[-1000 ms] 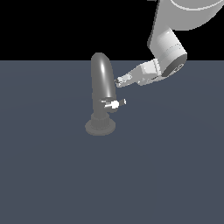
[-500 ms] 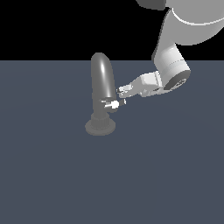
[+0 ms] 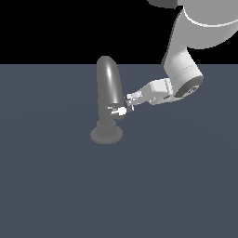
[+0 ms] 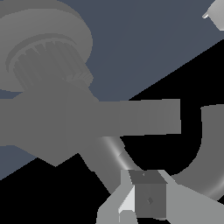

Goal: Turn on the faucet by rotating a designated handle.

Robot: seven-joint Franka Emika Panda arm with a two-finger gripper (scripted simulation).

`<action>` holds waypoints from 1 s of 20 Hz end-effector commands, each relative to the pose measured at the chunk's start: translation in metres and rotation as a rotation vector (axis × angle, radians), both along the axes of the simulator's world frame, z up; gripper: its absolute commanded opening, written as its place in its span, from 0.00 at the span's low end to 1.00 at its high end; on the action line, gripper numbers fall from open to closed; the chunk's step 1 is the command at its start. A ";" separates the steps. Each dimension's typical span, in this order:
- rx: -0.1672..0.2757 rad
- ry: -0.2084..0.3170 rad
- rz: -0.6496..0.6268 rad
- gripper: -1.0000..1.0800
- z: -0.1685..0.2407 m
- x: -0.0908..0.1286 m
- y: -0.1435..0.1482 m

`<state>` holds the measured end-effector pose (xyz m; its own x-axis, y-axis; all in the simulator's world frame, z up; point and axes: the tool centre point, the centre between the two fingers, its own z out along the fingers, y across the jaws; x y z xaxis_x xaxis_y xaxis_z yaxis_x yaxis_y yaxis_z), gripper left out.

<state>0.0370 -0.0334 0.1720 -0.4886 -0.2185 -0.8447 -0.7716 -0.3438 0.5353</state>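
**Faucet and handle at this moment**

I saw the faucet standing upright on the counter, a glossy dark grey tap with a thick tube spout arching over at the top and a round ribbed base flat on the surface. From my wrist view the same ribbed base and the curved end of the spout were plain. The handle was a short, thin, pale lever with a bright tip, sticking out sideways low on the tap body, toward the exterior view's right, roughly level.
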 end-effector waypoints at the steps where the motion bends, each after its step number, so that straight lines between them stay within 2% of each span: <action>1: 0.000 0.001 -0.001 0.00 -0.005 -0.005 -0.003; 12: 0.000 0.001 -0.001 0.00 -0.033 -0.035 -0.015; 13: 0.000 0.001 -0.001 0.00 -0.033 -0.035 -0.015; 14: 0.002 -0.032 0.002 0.00 -0.016 -0.024 -0.011; 20: 0.001 -0.015 0.001 0.00 -0.056 -0.032 -0.014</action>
<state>0.0146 -0.0435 0.1478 -0.4379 -0.2166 -0.8725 -0.7963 -0.3571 0.4883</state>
